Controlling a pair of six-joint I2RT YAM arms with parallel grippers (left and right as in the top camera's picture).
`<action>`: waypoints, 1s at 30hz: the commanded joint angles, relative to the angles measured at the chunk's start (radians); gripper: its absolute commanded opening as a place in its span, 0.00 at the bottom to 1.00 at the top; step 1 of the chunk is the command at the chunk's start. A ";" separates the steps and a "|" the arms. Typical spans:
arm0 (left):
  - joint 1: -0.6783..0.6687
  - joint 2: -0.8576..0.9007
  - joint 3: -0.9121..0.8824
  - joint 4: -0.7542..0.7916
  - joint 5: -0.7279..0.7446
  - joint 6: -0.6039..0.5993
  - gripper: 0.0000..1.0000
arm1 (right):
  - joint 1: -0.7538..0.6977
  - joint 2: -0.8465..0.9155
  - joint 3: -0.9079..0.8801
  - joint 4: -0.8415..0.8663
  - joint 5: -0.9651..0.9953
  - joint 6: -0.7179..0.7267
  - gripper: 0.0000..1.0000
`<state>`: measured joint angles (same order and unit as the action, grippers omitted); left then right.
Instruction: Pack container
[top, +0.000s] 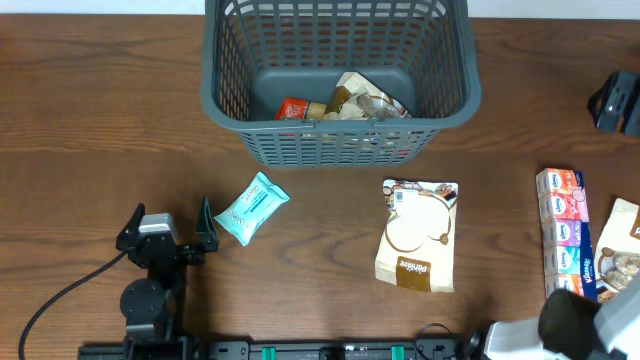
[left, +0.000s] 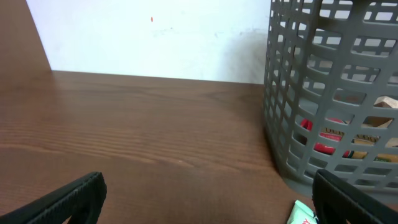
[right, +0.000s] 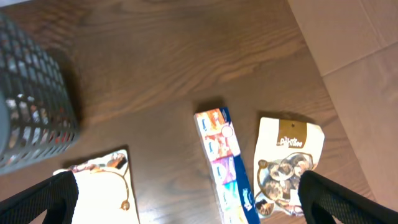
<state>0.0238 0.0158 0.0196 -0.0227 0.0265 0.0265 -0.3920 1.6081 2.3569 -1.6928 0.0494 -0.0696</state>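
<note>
There is one big grey basket (top: 340, 148). Two packs show inside it: one red pack (top: 292, 108) and one cream snack bag (top: 362, 98). Four more things lie on the table (top: 100, 120). One is a blue-green wipes pack (top: 252, 208). One is a long strip of tissue packs (top: 562, 232). Two are snack bags: a white-and-brown snack bag (top: 418, 235) and a second white snack bag (top: 622, 245).
</note>
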 joint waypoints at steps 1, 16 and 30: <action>-0.001 -0.005 -0.015 -0.021 -0.008 -0.005 0.99 | -0.009 -0.107 -0.080 -0.005 -0.020 -0.013 0.99; -0.001 -0.005 -0.015 -0.021 -0.008 -0.005 0.99 | -0.064 -0.266 -0.797 0.101 0.073 0.077 0.99; -0.001 -0.005 -0.015 -0.014 -0.008 -0.005 0.99 | -0.264 -0.264 -1.024 0.346 -0.087 -0.101 0.98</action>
<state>0.0238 0.0158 0.0196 -0.0208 0.0261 0.0265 -0.6468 1.3544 1.3403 -1.3651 0.0036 -0.0998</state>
